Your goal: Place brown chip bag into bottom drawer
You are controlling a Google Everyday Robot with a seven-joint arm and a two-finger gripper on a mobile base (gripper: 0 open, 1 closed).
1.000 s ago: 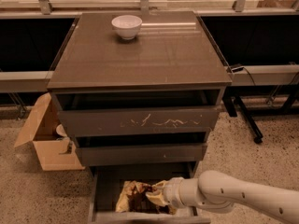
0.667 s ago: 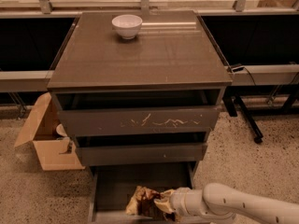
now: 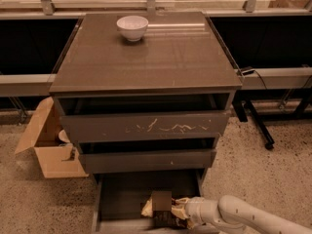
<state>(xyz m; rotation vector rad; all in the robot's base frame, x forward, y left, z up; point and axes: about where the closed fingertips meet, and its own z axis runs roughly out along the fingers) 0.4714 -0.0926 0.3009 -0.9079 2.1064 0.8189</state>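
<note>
The bottom drawer (image 3: 122, 191) is pulled out at the foot of the dark cabinet, a shallow tray. The brown chip bag (image 3: 160, 207), crumpled dark foil with pale yellow ends, lies low inside it near the front right. My gripper (image 3: 178, 211) reaches in from the right on a white arm and sits right against the bag's right end, down in the drawer. None of the bag is cut off by the bottom of the view.
A white bowl (image 3: 132, 27) stands on the cabinet top (image 3: 146, 57). The scratched-front drawer (image 3: 146, 126) and the middle drawer (image 3: 146, 160) sit slightly out above. An open cardboard box (image 3: 48, 145) stands on the floor at left. A table leg with casters (image 3: 258, 126) is at right.
The gripper and bag have sunk lower into the bottom drawer and shifted a little right toward the drawer's front.
</note>
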